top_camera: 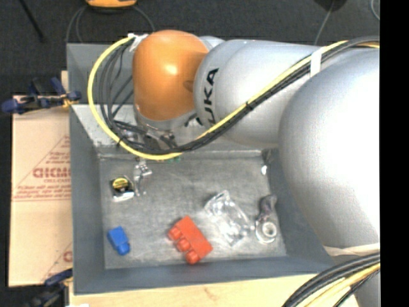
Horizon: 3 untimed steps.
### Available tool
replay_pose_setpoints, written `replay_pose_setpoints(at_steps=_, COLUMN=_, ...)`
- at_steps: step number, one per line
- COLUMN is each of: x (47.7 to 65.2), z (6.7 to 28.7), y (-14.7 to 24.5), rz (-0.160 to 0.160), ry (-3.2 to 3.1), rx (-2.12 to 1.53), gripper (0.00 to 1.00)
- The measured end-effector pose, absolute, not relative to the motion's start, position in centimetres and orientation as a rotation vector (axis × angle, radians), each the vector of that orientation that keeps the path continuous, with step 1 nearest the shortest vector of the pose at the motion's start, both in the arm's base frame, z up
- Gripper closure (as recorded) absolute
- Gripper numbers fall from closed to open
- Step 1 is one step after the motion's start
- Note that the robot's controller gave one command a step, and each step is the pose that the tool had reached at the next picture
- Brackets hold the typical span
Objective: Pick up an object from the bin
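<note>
- Just left of the fingers [142,175]: small yellow-and-black thing [121,187] with a silvery edge, too small to name; touching or apart, unclear.
- Behind the fingers: back of the bin [85,190] hidden under the orange cover [163,72] and cables [114,104].
- Far right of the fingers: right wall of the bin hidden under the arm [307,107].

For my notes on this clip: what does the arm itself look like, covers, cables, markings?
Thick silver-grey arm of rounded links, black KUKA lettering near the wrist. A glossy orange dome cover caps the wrist. A yellow cable runs along the arm and loops round the cover, beside black cables. Below it is a small bare-metal gripper.
</note>
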<state>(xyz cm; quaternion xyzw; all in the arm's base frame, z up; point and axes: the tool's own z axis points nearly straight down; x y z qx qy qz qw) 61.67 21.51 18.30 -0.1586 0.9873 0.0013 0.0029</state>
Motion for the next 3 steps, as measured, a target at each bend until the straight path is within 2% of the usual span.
replay_pose_setpoints(at_steps=1, x=60.9, z=7.4, y=20.6, rz=0.001, ry=2.992, rx=-0.94, gripper=0.0)
replay_pose_setpoints(at_steps=2, x=61.0, z=7.8, y=20.7, rz=0.004, ry=2.989, rx=-0.934, gripper=1.0)
replay_pose_setpoints(at_steps=3, x=61.5, z=23.5, y=22.3, rz=-0.001, ry=2.979, rx=-0.955, gripper=1.0)
